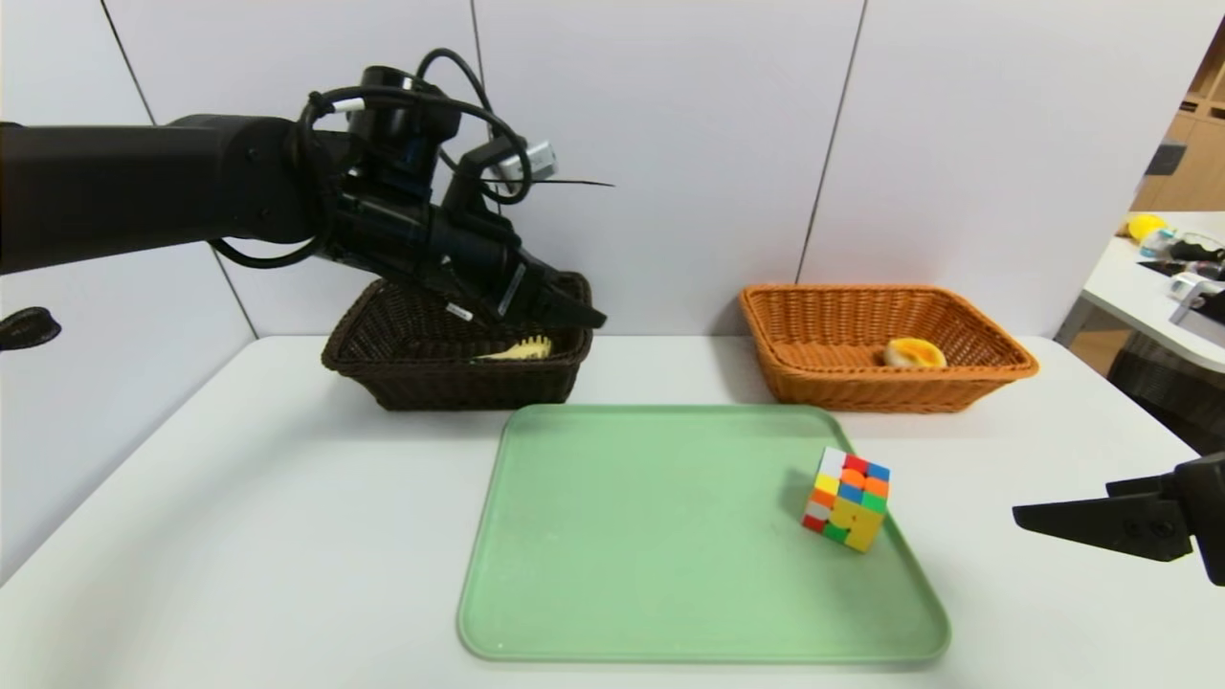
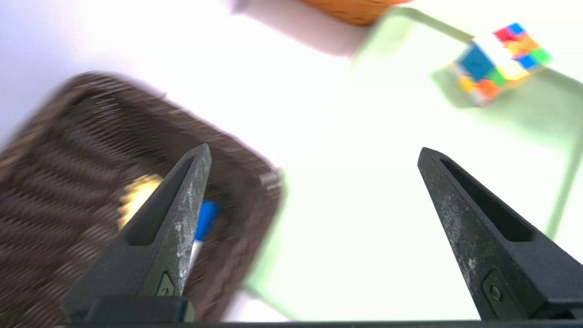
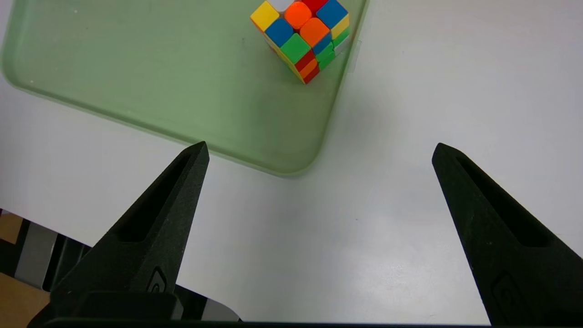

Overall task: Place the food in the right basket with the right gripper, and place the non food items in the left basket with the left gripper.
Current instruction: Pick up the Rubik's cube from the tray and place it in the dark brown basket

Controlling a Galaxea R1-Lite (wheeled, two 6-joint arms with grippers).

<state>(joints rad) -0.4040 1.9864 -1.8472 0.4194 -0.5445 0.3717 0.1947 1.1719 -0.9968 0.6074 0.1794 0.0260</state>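
Observation:
My left gripper (image 1: 574,311) hangs open and empty over the right end of the dark brown left basket (image 1: 383,368). Inside that basket lie the pale yellow fork (image 1: 522,350) and the white marker with a blue cap (image 2: 206,221). The multicoloured cube (image 1: 848,499) stands on the right side of the green tray (image 1: 622,555). The yellow-topped food (image 1: 914,353) rests in the orange-brown right basket (image 1: 995,368). My right gripper (image 1: 1029,519) stays low at the table's right edge, open with nothing between its fingers, the cube (image 3: 303,38) ahead of it.
The white table (image 1: 239,536) carries both baskets along the back wall and the tray in the middle. A second table with clutter (image 1: 1172,263) stands off to the far right.

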